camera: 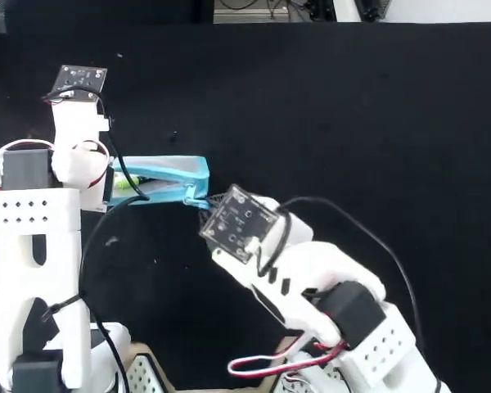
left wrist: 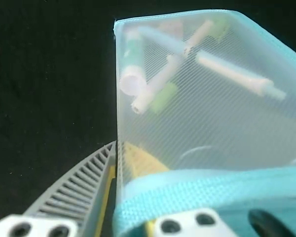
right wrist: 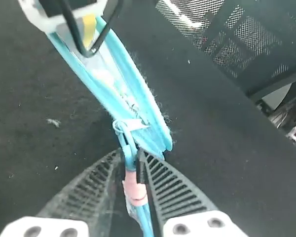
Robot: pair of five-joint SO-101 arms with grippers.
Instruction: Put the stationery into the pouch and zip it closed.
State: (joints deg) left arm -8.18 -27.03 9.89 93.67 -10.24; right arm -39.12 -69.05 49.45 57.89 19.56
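Observation:
A light-blue translucent pouch (camera: 170,173) hangs above the black table between the two arms. In the left wrist view the pouch (left wrist: 212,133) holds several pens and markers (left wrist: 234,74) behind its ribbed wall. My left gripper (camera: 114,185) (left wrist: 119,197) is shut on the pouch's left end, one finger on each side of the teal band. My right gripper (camera: 208,202) (right wrist: 136,163) sits at the pouch's right end, shut on the zipper pull (right wrist: 133,187), a teal cord with a pink bead. The pouch (right wrist: 119,86) stretches away from it toward the left arm.
Black cloth (camera: 352,123) covers the table, with open room behind and to the right of the pouch. The table's far edge (camera: 311,22) runs along the back. A mesh chair (right wrist: 227,34) stands beyond the table edge. The arm bases (camera: 147,372) sit at the front.

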